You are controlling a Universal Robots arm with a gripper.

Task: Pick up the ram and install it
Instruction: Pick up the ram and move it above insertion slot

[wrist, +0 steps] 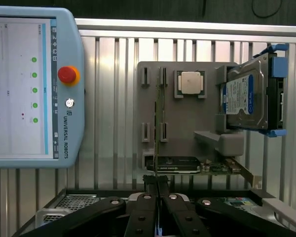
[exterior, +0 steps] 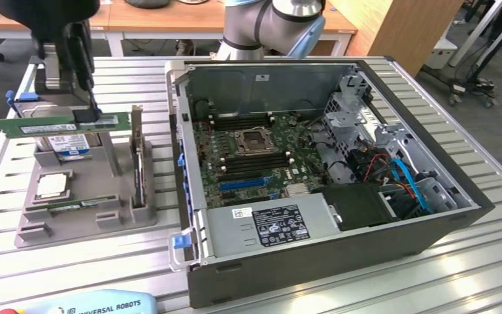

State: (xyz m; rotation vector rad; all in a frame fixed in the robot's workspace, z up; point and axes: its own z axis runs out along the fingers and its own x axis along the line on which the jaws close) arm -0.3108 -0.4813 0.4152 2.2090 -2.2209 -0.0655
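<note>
Already holding ram (exterior: 55,125) in tightly closed pincer (exterior: 85,116), lifted above grey holder (exterior: 76,222); installing into computer case (exterior: 408,248) not done.

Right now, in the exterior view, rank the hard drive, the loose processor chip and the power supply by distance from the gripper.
1. Hard drive, just below the gripper holding the ram.
2. Processor chip, farther along the grey holder.
3. Power supply, inside the case, exterior view's right.

One ram (exterior: 33,127) aloft, one hard drive (exterior: 68,145), one processor (exterior: 52,185)
</note>
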